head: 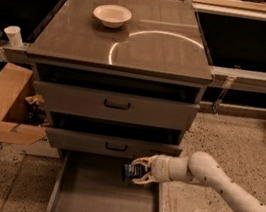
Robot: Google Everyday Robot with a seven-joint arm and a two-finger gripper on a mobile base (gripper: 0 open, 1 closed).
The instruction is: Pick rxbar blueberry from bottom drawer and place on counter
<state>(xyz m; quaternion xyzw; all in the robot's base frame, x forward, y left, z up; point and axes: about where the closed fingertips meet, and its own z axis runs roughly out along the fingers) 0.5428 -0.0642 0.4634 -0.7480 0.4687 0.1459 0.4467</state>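
The bottom drawer [103,194] is pulled open, showing its flat grey floor. My gripper [134,171] reaches in from the right on a white arm and is shut on the rxbar blueberry [129,171], a small dark navy bar held above the drawer floor near its back right. The counter [133,42] is the glossy grey-brown cabinet top above, with a curved light streak.
A white bowl [112,15] sits on the counter's back left. Two shallower drawers with black handles [117,105] stand above the open one. An open cardboard box [7,102] lies left of the cabinet, and a paper cup [14,35] on the left bench.
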